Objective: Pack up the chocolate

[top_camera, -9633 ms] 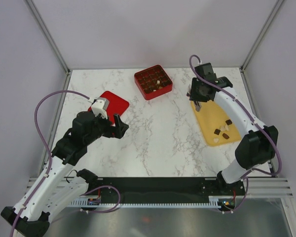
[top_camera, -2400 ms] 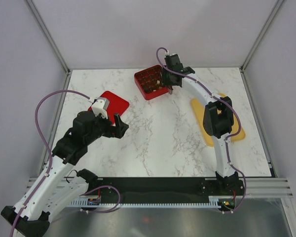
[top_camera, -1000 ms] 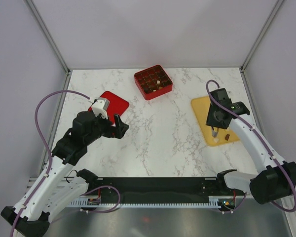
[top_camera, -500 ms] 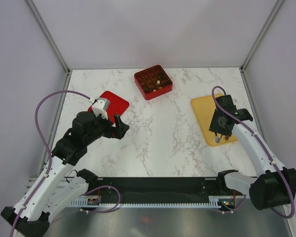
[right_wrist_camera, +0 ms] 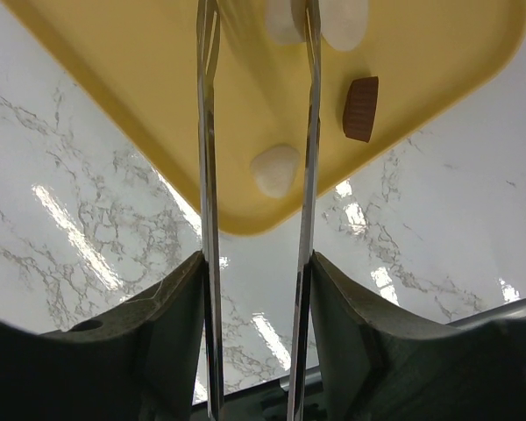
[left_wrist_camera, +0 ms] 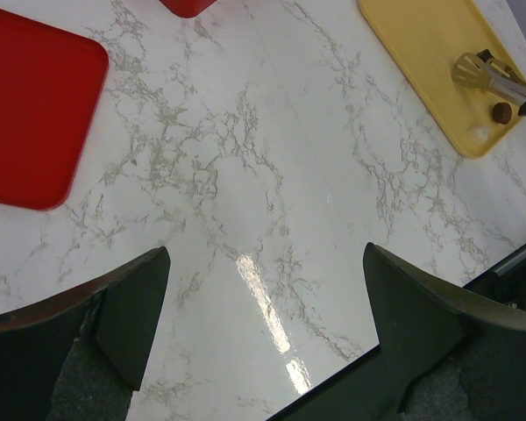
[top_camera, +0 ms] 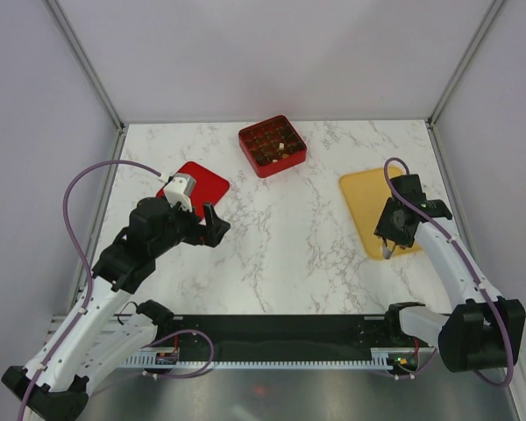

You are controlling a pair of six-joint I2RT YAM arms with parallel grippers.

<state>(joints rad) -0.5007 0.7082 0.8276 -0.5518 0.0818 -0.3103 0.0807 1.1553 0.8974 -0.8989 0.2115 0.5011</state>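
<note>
Two thin metal fingers (right_wrist_camera: 209, 132) of the right gripper (right_wrist_camera: 256, 10) stand apart and parallel over the near corner of the yellow tray (right_wrist_camera: 114, 61), clamped on nothing. Between them, on the tray, lies a pale chocolate piece (right_wrist_camera: 276, 169). It is closer to the right-hand finger in the wrist view and clear of the other; whether it touches the nearer one I cannot tell. More pale chocolate (right_wrist_camera: 344, 22) shows at the top edge of that view, partly hidden by a finger and cut off by the frame. A brown chocolate piece (right_wrist_camera: 361, 109) lies on the tray just outside the fingers, apart from the pale ones. From above, the right arm reaches over the tray's near end at the right of the marble table (top_camera: 280, 246). At the far middle of the table sits the red gridded box (top_camera: 251, 155), with dark pieces (top_camera: 265, 160) in several cells and one cream piece (top_camera: 282, 146) among them. The left gripper (left_wrist_camera: 265, 253) hangs above bare marble on the left, its jaws spread wide and empty. It is near a flat red tray (left_wrist_camera: 26, 123) and well apart from both the box and the yellow tray.
</note>
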